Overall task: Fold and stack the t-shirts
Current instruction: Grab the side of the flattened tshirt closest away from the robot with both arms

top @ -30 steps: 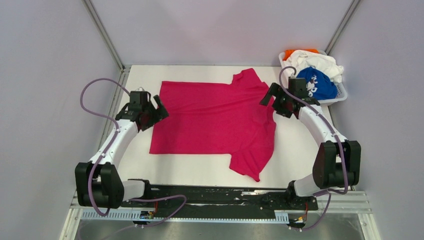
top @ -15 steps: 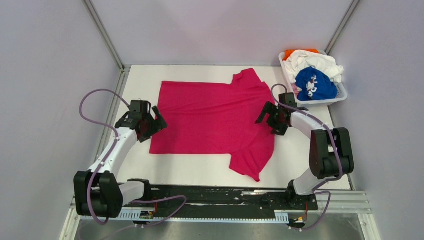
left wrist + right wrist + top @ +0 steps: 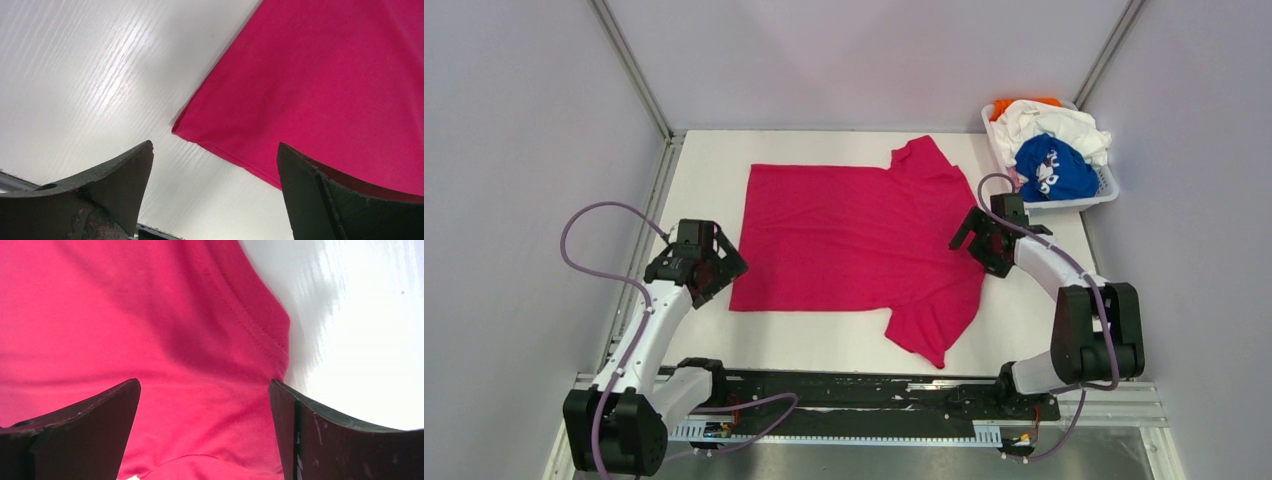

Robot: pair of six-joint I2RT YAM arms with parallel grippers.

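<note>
At mid-bench (image 3: 714, 160), magenta-pink t-shirt (image 3: 854, 235) spread flat. Above its 8 o'clock hem corner, left jaws spread wide, pinching nothing; above its 3 o'clock edge between the sleeves, right jaws spread wide, likewise empty. At 2 o'clock, white basket (image 3: 1109, 190) heaped with blue t-shirt (image 3: 1064, 170), white t-shirt (image 3: 1064, 125) and orange t-shirt (image 3: 1004, 105).

The top view looks steeply down from behind the arm bases, far enough to hold the whole tabletop (image 3: 804, 340). Each wrist view sits close over the cloth, looking forward from the wrist: ahead of the left tool (image 3: 215, 165) lies a corner of the pink shirt (image 3: 325, 85), and ahead of the right tool (image 3: 205, 400) a seamed edge. Both spots show from above too.
</note>
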